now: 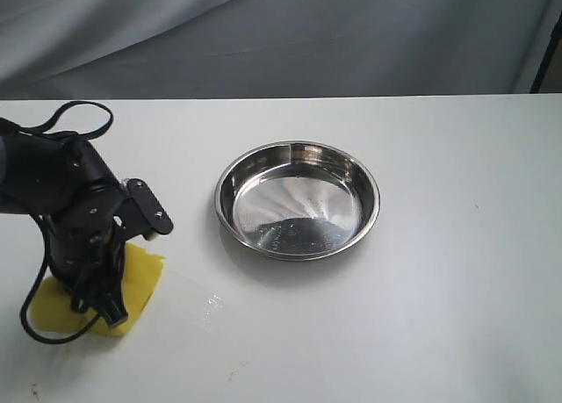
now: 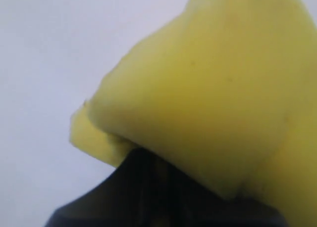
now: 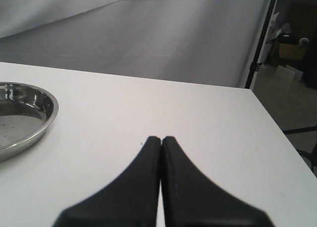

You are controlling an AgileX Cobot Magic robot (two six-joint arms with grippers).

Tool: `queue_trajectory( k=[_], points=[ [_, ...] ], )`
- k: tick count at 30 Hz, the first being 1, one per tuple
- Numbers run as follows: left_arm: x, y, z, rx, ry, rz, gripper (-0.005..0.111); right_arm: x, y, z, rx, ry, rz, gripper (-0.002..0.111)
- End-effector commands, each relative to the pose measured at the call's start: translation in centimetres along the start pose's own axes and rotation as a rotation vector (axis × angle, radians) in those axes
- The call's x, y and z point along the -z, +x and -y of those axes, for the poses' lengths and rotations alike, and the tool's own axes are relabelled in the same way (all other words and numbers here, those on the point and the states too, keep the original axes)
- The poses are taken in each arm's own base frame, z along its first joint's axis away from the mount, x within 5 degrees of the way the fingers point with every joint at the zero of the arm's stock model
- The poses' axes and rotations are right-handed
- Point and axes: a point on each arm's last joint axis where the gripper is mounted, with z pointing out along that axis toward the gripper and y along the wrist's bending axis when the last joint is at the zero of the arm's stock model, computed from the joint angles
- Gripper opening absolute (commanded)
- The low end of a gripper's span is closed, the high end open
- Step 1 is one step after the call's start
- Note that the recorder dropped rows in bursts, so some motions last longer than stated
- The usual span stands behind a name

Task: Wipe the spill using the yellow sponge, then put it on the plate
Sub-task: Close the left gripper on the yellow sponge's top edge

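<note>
Yellow and thick, the rectangular foam sponge [image 1: 145, 276] sits at the near left of the white table [image 1: 439, 315], pinched in the black left gripper [image 1: 98, 306]. The fingers come down over its middle and close narrowly on the foam, so one yellow end sticks out to the right of them and the other to the left. In the left wrist view the sponge [image 2: 208, 98] fills most of the picture, buckled over one dark finger [image 2: 163, 197]. It hangs low at the tabletop, but whether it presses on the surface I cannot tell.

Just right of the sponge a pale glossy wet streak [image 1: 204, 305] lies on the table. A small yellowish fleck [image 1: 235, 369] marks the surface nearer the front edge.

Farther right, near the table's middle and well apart from the sponge, stands the round shallow stainless-steel plate [image 1: 232, 212], with nothing in its shiny bottom.

In the right wrist view the black right gripper [image 3: 161, 140] has its two fingers pressed flat together, holding nothing, with the plate's rim [image 3: 48, 119] off to one side. A grey cloth backdrop [image 1: 307, 34] hangs beyond the far edge.
</note>
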Motion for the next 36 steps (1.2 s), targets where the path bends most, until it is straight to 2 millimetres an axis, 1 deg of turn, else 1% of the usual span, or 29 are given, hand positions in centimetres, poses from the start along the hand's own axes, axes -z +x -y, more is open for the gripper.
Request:
queue_trajectory(
  k=[1,2,3,5,7,10,13,16,19,21,22,24,25,27,29,30,33,35,36],
  points=[
    [-1.9,1.4,0.3,-0.007,0.045,-0.113,0.0,0.0,0.0,0.0,-0.009,-0.004,0.002,0.0],
    [-1.7,1.0,1.1,-0.036,0.068,-0.099,0.0,0.0,0.0,0.0,-0.009,-0.004,0.002,0.0],
    [-1.3,0.4,2.4,-0.078,0.097,-0.076,0.0,0.0,0.0,0.0,-0.009,-0.004,0.002,0.0],
    [-0.2,-1.0,5.2,-0.149,0.16,-0.024,0.0,0.0,0.0,0.0,-0.009,-0.004,0.002,0.0],
    [1.4,-2.4,8.7,-0.266,0.2,0.031,0.0,0.0,0.0,0.0,-0.009,-0.004,0.002,0.0],
    [3.4,-3.5,13.3,-0.445,0.183,0.096,0.0,0.0,0.0,0.0,-0.009,-0.004,0.002,0.0],
    [4.7,-3.9,16.7,-0.56,0.156,0.15,0.0,0.0,0.0,0.0,-0.009,-0.004,0.002,0.0],
    [5.5,-4.1,18.9,-0.633,0.136,0.205,0.0,0.0,0.0,0.0,-0.009,-0.004,0.002,0.0],
    [6.2,-4.4,19.6,-0.654,0.131,0.228,0.0,0.0,0.0,0.0,-0.009,-0.004,0.002,0.0],
    [6.5,-4.5,19.4,-0.67,0.118,0.215,0.0,0.0,0.0,0.0,-0.009,-0.004,0.002,0.0],
    [6.5,-4.6,18.9,-0.694,0.083,0.2,0.0,0.0,0.0,0.0,-0.009,-0.004,0.002,0.0],
    [6.3,-4.8,17.3,-0.73,-0.025,0.167,0.0,0.0,0.0,0.0,-0.009,-0.004,0.002,0.0],
    [6.2,-5.1,16.2,-0.703,-0.076,0.161,0.0,0.0,0.0,0.0,-0.009,-0.004,0.002,0.0],
    [5.4,-5.5,13.8,-0.604,-0.156,0.133,0.0,0.0,0.0,0.0,-0.009,-0.004,0.002,0.0],
    [4.3,-5.3,11.0,-0.539,-0.224,0.049,0.0,0.0,0.0,0.0,-0.009,-0.004,0.002,0.0],
    [3.8,-5.1,9.8,-0.522,-0.249,0.003,0.0,0.0,0.0,0.0,-0.009,-0.004,0.002,0.0],
    [2.3,-4.3,5.4,-0.439,-0.356,-0.137,0.0,0.0,0.0,0.0,-0.009,-0.004,0.002,0.0],
    [1.9,-3.5,2.1,-0.298,-0.455,-0.181,0.0,0.0,0.0,0.0,-0.009,-0.004,0.002,0.0],
    [2.0,-3.1,0.7,-0.245,-0.511,-0.193,0.0,0.0,0.0,0.0,-0.009,-0.004,0.002,0.0]
  ],
)
